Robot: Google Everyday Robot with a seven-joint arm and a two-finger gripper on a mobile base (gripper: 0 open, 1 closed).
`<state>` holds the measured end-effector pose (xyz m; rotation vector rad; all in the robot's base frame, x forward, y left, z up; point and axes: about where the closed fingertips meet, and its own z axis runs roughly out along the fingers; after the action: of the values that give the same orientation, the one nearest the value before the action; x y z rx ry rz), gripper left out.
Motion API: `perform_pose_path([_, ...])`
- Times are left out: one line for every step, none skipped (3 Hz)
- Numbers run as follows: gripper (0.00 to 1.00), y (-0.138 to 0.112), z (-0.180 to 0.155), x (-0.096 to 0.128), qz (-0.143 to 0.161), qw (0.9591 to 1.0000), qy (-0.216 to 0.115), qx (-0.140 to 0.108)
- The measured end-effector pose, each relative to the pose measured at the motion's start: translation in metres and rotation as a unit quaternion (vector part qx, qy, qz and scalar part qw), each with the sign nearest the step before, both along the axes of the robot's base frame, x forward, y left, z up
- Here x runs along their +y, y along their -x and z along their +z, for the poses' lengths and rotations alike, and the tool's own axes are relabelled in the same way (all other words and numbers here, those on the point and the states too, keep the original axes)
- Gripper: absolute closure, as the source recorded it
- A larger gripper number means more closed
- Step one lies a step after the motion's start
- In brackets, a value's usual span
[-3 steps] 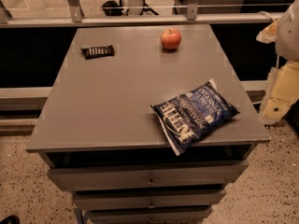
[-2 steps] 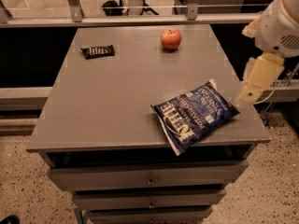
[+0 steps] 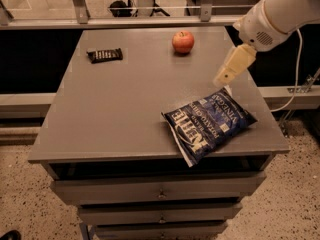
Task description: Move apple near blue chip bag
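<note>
The apple, small and red-orange, sits on the grey table top at the far middle-right. The blue chip bag, dark blue with white lettering, lies flat at the front right corner, its lower end over the table's front edge. My gripper, beige, hangs from the white arm that comes in from the upper right. It is in the air above the right side of the table, between the apple and the bag, touching neither. It holds nothing that I can see.
A small black candy bar lies at the far left of the table. The table is a cabinet with drawers below. A rail runs behind it, and a cable hangs at the right.
The arm has swung in from the right edge of view, leftward and over the table. The gripper now hangs above the table's right side. Apple, bag and candy bar have not moved.
</note>
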<state>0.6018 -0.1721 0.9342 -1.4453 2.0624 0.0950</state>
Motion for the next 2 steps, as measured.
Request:
perform_pose_path([0.0,-0.077,-0.017,0.02,-0.035,0.9942,-0.095,-0.037])
perform_pose_path([0.0,-0.126,-0.031,0.028,-0.07,0.9834,-0.159,-0.052])
